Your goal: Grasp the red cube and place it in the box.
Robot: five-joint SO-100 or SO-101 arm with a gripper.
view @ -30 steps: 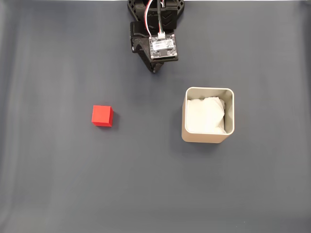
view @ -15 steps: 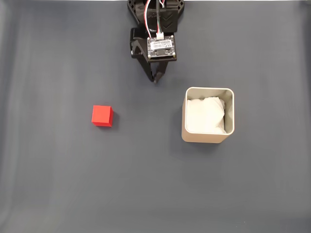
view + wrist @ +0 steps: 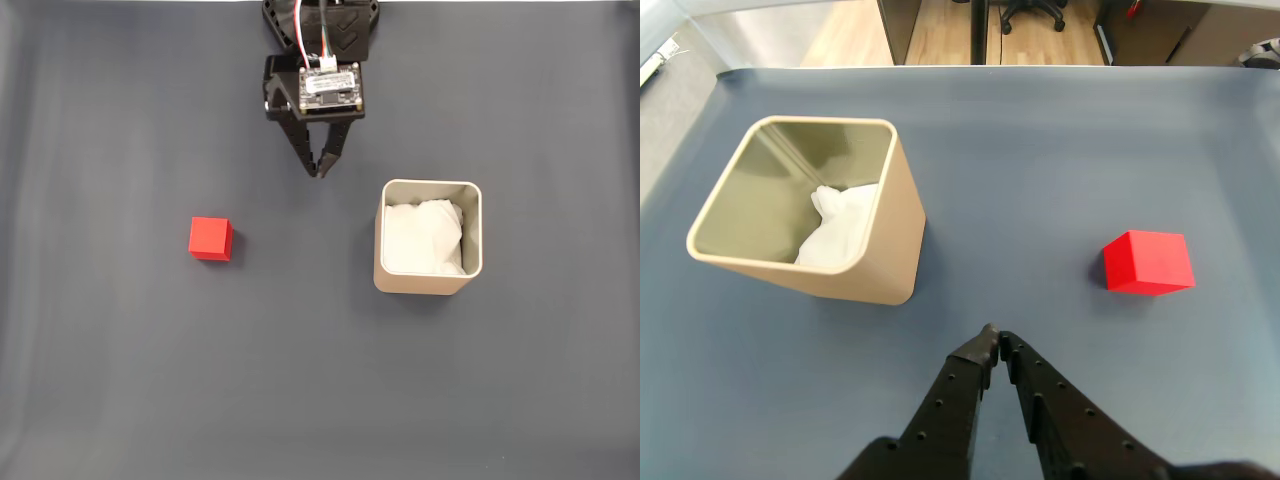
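Red cube [image 3: 211, 239], small, matte, solid: sitting alone on dark grey-blue table [image 3: 120, 380], well apart from beige square box [image 3: 428, 281] with rounded corners and thin walls. Crumpled white paper [image 3: 425, 238] inside box, partly hidden by near wall in wrist view [image 3: 840, 228]. Black two-piece fingers [image 3: 319, 171] hovering near table's far edge, between cube and box, tips drawn together, empty. Arm base cut off at top edge in fixed view; cube's [image 3: 1148, 262] underside unseen.

Dark grey mat [image 3: 120, 380] covers table; wooden floor [image 3: 940, 30], chair base [image 3: 1035, 14] beyond.
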